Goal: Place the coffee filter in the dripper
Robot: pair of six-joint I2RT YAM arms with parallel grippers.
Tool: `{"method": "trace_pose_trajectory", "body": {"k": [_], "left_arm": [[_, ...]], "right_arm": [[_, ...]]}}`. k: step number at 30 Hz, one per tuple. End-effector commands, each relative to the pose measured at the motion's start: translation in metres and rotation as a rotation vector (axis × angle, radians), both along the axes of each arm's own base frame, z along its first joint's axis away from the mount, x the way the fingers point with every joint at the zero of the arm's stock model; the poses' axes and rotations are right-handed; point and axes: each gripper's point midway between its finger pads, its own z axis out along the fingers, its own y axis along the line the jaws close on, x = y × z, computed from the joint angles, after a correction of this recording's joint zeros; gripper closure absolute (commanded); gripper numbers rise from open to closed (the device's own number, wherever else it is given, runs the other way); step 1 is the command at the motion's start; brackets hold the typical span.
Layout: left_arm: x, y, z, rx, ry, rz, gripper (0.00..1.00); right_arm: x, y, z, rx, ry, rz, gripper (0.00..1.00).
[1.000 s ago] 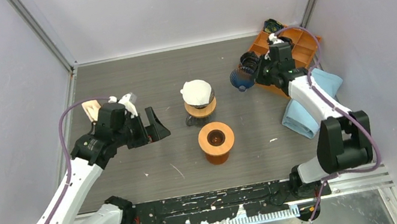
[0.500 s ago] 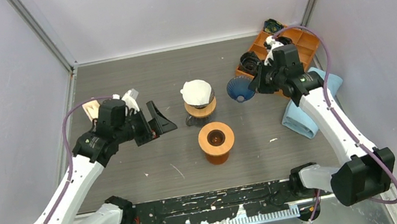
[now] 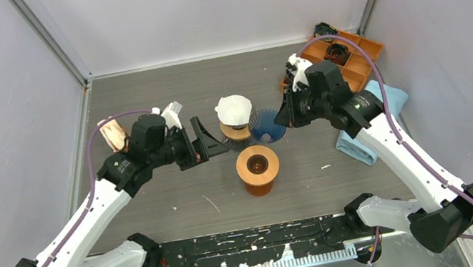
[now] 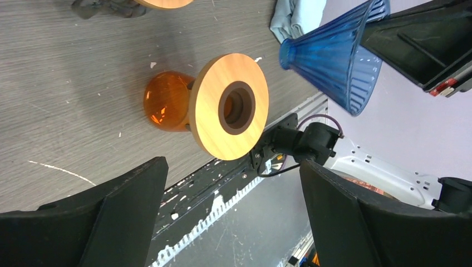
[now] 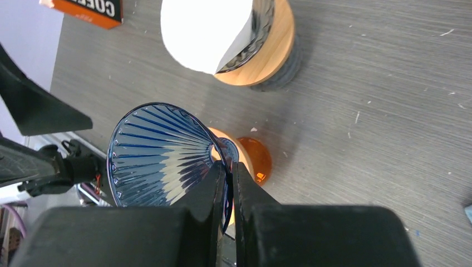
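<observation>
the right gripper (image 5: pixel 228 167) is clamped on the rim of the blue ribbed dripper (image 5: pixel 161 150), its two fingers pressed together with the thin wall between them. in the overhead view the dripper hangs just right of centre, held tilted above the grey table (image 3: pixel 162 95). its wide mouth faces the right wrist camera and its narrow end points away, toward the right of that frame.

the white coffee filter (image 3: pixel 232 109) is not in the blue dripper. it sits as an open paper cone in a dark glossy holder (image 5: pixel 261 22) on a round wooden base (image 5: pixel 275 55), just left of the dripper in the overhead view, close beside it. whether they touch cannot be told.

below both, near the centre of the overhead frame, stands an amber stand (image 3: pixel 257 166) topped by a wooden disc with a dark hole in its middle.

the left gripper (image 3: pixel 201 146) is at centre left of the overhead view, near the filter's base but apart from it. its fingers are spread wide with nothing between them.

an orange tray (image 3: pixel 360 65) lies at the upper right, a light blue cloth (image 3: pixel 391 99) just below it. an orange box with white lettering (image 5: pixel 83 8) shows at the upper left edge of the right wrist view.
</observation>
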Motion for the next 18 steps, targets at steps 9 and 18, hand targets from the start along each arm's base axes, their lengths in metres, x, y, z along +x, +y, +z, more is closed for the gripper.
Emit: {"method": "trace_pose_trajectory", "body": {"k": [9,18], "left_arm": [[0.009,-0.027,0.042,-0.136,-0.079,0.001,0.11],[0.009,-0.042,0.035,-0.139,-0.059,-0.024,0.17]], "right_arm": [[-0.028,0.043,0.001,0.065,-0.014,0.134,0.99],[-0.032,0.050,-0.024,0.039,0.017,0.154,0.99]]}}
